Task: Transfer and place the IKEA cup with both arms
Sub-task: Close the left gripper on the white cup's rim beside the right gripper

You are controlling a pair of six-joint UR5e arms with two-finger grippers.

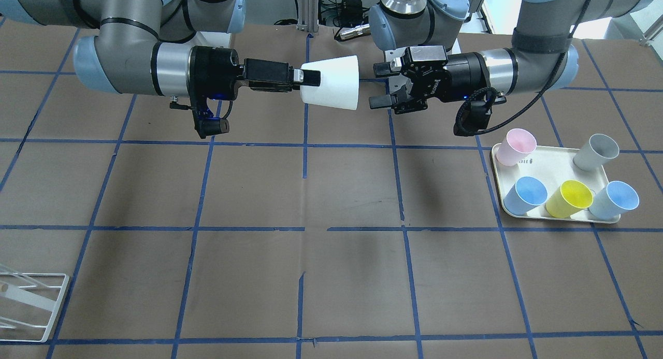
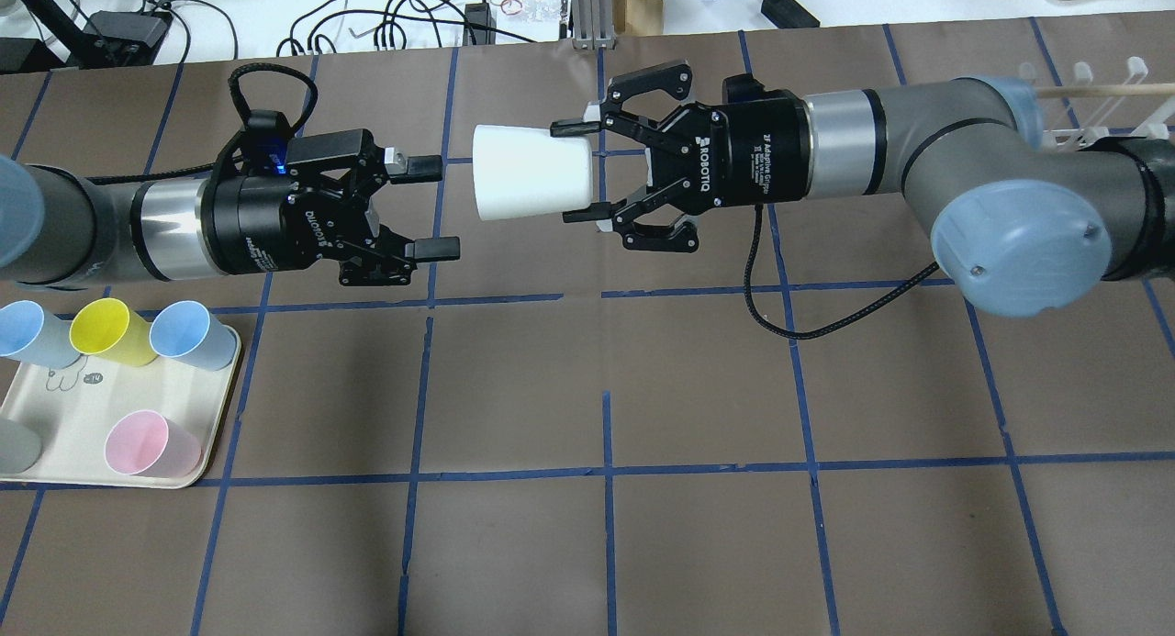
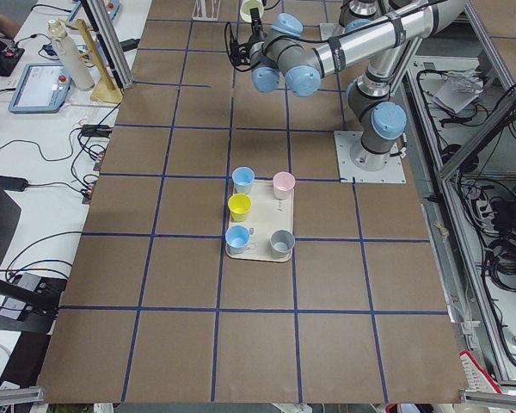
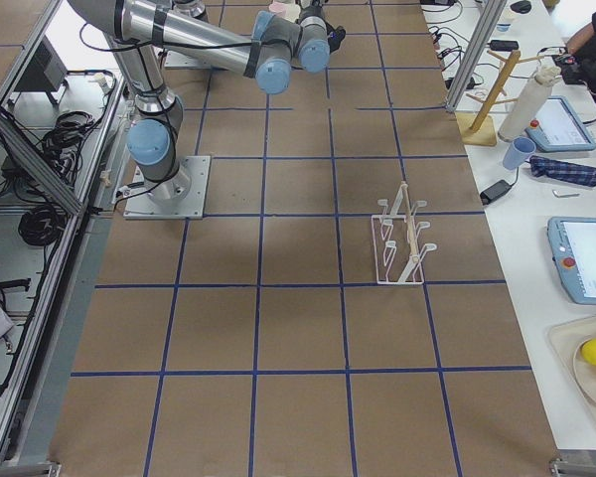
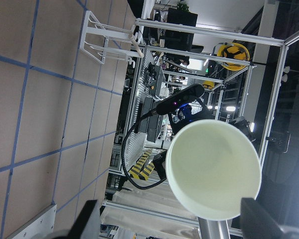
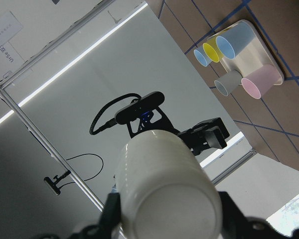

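Note:
The IKEA cup (image 2: 532,182) is off-white and lies on its side in the air above the table's far middle. It also shows in the front view (image 1: 334,83). My right gripper (image 2: 576,172) is shut on its narrow base; the right wrist view shows the base (image 6: 169,199) between the fingers (image 6: 112,214). The cup's mouth points at my left gripper (image 2: 439,207), which is open and empty, a short gap from the rim. The left wrist view looks into the open mouth (image 5: 214,169). In the front view the left gripper (image 1: 379,84) is to the right of the cup.
A cream tray (image 2: 55,416) on the robot's left holds a pink cup (image 2: 151,443), a yellow cup (image 2: 112,331), two blue cups (image 2: 188,335) and a grey cup (image 1: 595,152). A white wire rack (image 4: 402,248) stands on the robot's right, also in the front view (image 1: 31,307).

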